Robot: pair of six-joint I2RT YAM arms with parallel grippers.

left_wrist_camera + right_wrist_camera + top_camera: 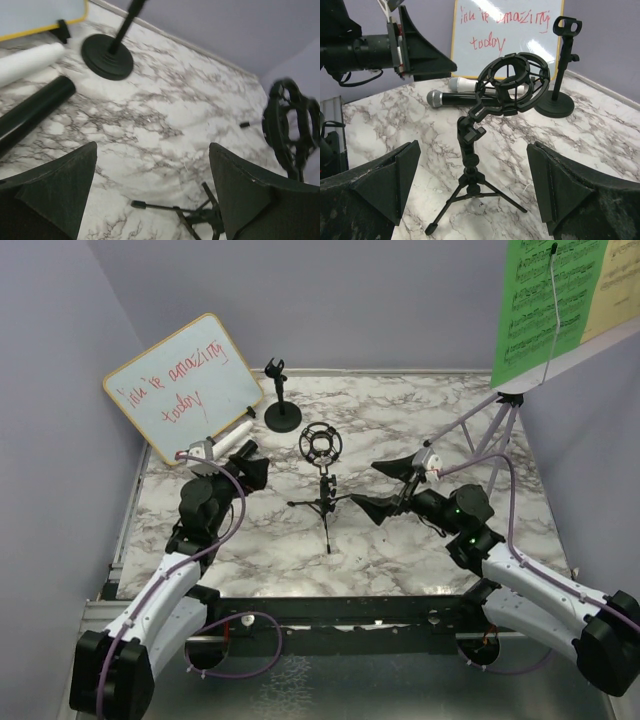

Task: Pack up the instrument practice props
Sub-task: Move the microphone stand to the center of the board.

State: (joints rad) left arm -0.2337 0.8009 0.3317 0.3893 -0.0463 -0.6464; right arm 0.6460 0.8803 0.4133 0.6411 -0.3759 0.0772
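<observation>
Your left gripper and right gripper gape wide, empty, flanking the mic tripod; microphones seemingly lie side by side

Bright even light, soft shadows, glare on whiteboard; L-wrist view blurry.

White shell links run between bulky black joint housings on the left arm, at seven o'clock overhead, and the right arm, at four. A lilac cable trails along each. Small green lights glow on the right arm. The left end effector and right end effector carry broad, matte black triangular fingers.
</observation>
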